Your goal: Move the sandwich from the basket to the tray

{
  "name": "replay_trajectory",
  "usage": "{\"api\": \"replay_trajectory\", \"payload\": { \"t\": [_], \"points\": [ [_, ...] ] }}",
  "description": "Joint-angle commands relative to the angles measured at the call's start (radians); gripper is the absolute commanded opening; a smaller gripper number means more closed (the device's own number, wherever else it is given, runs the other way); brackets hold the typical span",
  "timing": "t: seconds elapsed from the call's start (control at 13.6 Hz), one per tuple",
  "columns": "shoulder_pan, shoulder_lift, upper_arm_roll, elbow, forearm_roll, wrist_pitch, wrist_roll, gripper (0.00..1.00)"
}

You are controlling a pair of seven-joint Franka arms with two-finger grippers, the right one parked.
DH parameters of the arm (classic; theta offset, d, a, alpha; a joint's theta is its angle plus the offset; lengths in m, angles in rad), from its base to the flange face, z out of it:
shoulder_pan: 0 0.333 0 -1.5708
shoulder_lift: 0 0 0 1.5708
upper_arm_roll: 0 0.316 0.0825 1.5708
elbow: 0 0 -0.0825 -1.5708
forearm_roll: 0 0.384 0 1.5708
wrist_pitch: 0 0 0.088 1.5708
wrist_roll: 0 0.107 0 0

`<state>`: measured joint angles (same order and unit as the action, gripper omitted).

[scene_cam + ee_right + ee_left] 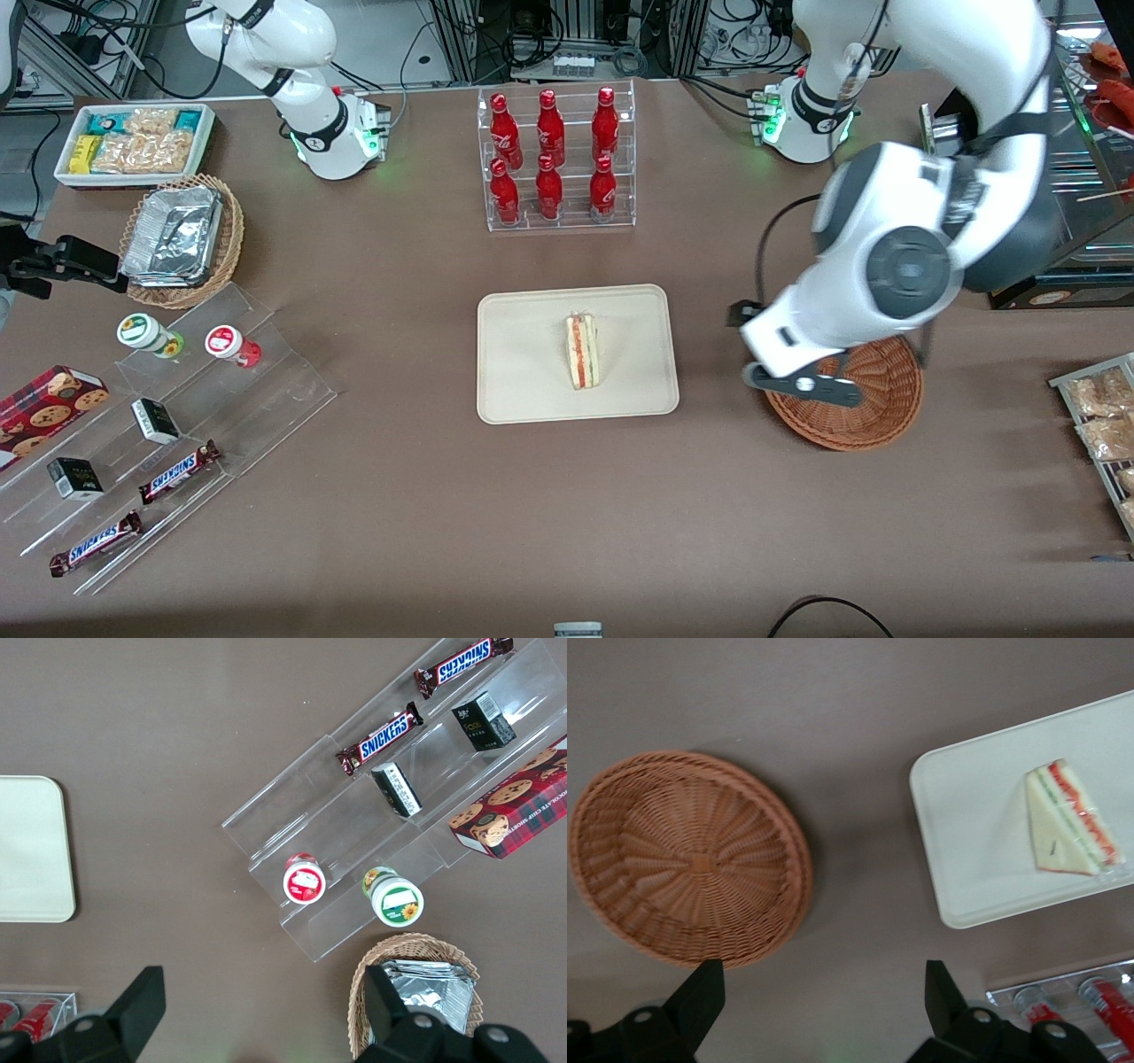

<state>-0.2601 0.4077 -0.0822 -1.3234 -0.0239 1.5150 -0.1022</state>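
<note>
Since the sandwich [582,351] already lies flat on the tray [532,390], cut edge with its red and green filling showing, little can go wrong except through the arm itself: judging from the front view, a low sweep toward the tray could clip its rim or nudge the sandwich, and a drop could knock the empty wicker basket [691,859]. The gripper [824,992] hangs above the table just beside the basket, jaws spread apart and holding nothing. Relative to the jaws, the sandwich sits well apart, on the tray beside the basket.
</note>
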Motion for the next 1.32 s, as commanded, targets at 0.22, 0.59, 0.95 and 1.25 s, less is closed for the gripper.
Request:
{"api": "replay_trajectory", "payload": {
  "t": [0.22, 0.59, 0.95, 1.25],
  "points": [
    [0.068, -0.171, 0.033, -0.190, -0.002, -0.001, 0.038, 1.00],
    [0.068, -0.242, 0.093, -0.211, -0.002, -0.050, 0.038, 1.00],
    [0.133, -0.326, 0.061, -0.275, -0.002, -0.073, 0.039, 1.00],
    [0.242, -0.362, -0.024, -0.272, 0.001, -0.136, 0.039, 1.00]
  ]
}}
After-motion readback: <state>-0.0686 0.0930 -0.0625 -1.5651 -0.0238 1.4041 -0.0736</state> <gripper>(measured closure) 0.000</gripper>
